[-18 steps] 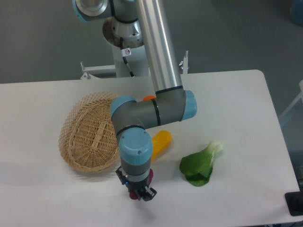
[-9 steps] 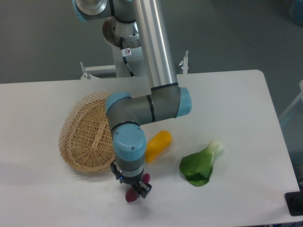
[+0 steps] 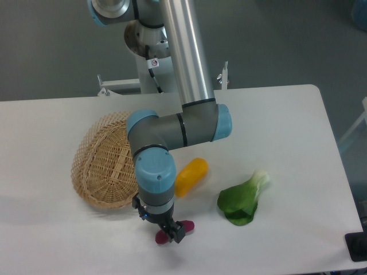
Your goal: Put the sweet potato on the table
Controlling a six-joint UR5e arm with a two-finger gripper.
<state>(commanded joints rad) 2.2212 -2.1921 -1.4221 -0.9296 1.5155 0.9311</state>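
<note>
The purple-magenta sweet potato [image 3: 184, 228] lies low at the white table [image 3: 287, 126], near its front edge. Only its two ends show, one on each side of my gripper [image 3: 170, 232]. The gripper points down over the tuber's middle, and its dark fingers cover that middle from view. The fingers hide any contact, so I cannot tell whether they grip the tuber or stand just apart from it. I cannot tell whether the sweet potato rests on the tabletop or hangs just above it.
An oval wicker basket [image 3: 106, 166] lies tilted just left of the arm. A yellow-orange oblong vegetable [image 3: 192, 175] lies right behind the gripper. A green leafy bok choy [image 3: 243, 200] lies to the right. The arm's elbow [image 3: 189, 123] hangs over the table's middle.
The gripper has shifted slightly left. The sweet potato has turned, and its right end now sticks out further to the right.
</note>
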